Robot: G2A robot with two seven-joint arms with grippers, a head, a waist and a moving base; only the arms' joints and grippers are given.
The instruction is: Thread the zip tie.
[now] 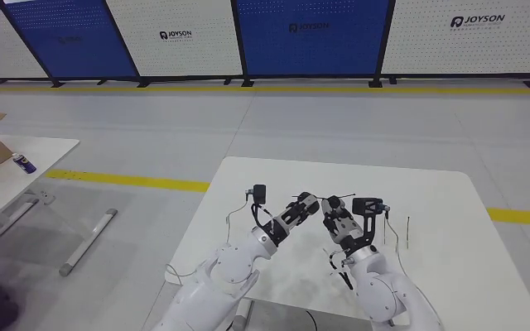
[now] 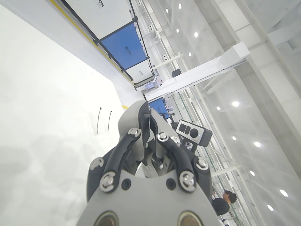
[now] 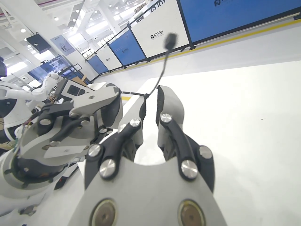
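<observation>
Left gripper (image 2: pixel 147 115): clamped on one end of a tie (image 3: pixel 162 71). Right gripper (image 3: pixel 152 92): jaws a crack apart. The strap lies against one fingertip (image 3: pixel 144 108), not pinched as far as I can see. Both are up over the middle of the table (image 1: pixel 414 190), tips near each other.

One tie runs from the left gripper across to the right one's tip and ends there in its small head; a second tie arcs up free from there to its own head (image 3: pixel 171 39). Can't tell whether the tail is through the head.

Handling, my read:
- Near weightless, thin, springy plastic. It holds a curve and will whip if let go.
- Strap is slick, so a flat pinch may let it twist or slide.
- Best holds: one grip right behind the head to fix the slot, the other close to the tail tip so the free length is short and stiff.
- Not fragile, but a hard kink would spoil feeding.

Room: open hall, blue and white panels (image 1: pixel 315 37) beyond the far edge, yellow floor line (image 1: pixel 124 178). Table is plain white and smooth, so the black tie reads well on it. Two spare ties (image 2: pixel 98 119) lie flat toward the right edge.
</observation>
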